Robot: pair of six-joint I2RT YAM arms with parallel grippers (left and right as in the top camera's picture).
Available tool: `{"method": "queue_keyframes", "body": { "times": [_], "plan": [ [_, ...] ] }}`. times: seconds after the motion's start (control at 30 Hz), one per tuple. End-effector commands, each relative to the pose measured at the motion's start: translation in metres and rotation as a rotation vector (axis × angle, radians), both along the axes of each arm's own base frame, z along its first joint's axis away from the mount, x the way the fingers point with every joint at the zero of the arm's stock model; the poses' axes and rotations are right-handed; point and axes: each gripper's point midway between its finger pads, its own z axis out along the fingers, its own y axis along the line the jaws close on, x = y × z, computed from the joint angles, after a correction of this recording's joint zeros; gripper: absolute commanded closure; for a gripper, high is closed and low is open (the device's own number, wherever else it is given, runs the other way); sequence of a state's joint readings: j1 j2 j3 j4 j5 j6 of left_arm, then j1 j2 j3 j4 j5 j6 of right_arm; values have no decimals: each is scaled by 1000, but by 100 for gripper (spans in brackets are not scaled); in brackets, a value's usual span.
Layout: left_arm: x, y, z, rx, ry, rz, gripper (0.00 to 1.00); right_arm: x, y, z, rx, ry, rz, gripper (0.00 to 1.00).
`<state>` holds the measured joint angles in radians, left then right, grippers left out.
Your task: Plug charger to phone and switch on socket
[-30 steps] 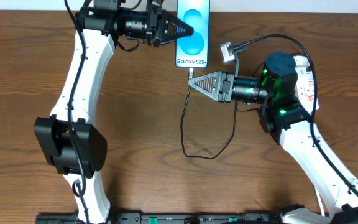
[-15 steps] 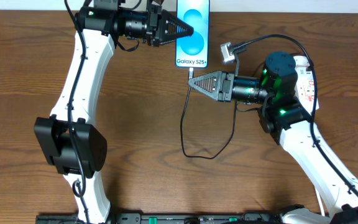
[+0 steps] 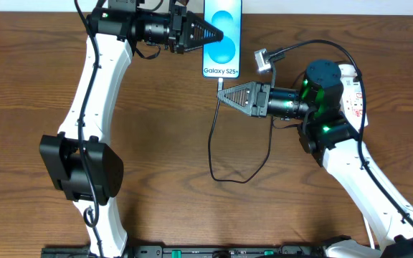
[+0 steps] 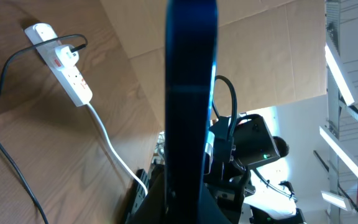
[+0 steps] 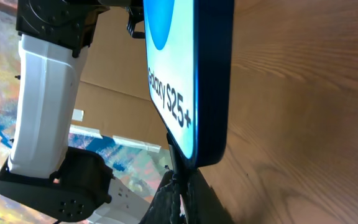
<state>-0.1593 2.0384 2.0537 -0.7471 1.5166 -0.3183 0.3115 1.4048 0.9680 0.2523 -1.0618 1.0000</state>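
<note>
The left fingers point(image 3: 201, 32) are clenched on the long left edge of the slim rectangular smartphone with a bright blue screen point(image 3: 222, 43). In the left wrist view the handset runs edge-on as a dark blue band straight up from between them. The phone is held well above the far side of the brown wooden bench point(image 3: 156, 143), screen up, with its "Galaxy S25+" lettering at the near end. The right fingers point(image 3: 239, 97) are pinched shut on the long thin black charger cable point(image 3: 211, 147) just behind its small connector tip point(image 3: 221, 84). The tip points at the phone's near short edge. In the right wrist view it reaches up to that edge, but whether it is seated in the port cannot be told. From the right fingers the cable drops toward the near side of the bench, loops round and climbs back under the right arm. The white elongated power strip with red markings point(image 3: 353, 89) lies well to the right of the phone, partly hidden beneath that arm. The left wrist view shows a white plug point(image 4: 74, 46) set in it near its rounded end, and its white cord point(image 4: 107, 140) trailing away across the bench.
</note>
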Motion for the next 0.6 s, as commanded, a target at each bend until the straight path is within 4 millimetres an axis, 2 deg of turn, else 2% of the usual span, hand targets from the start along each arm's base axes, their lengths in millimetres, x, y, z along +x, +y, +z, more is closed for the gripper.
{"method": "queue_keyframes", "body": {
  "times": [0.0, 0.57],
  "plan": [
    [-9, -1, 14, -41, 0, -42, 93, 3, -4, 11, 12, -13, -18, 99],
    [-14, -9, 14, -41, -1, -61, 93, 9, -7, 5, 12, 17, -30, 99]
  ]
}}
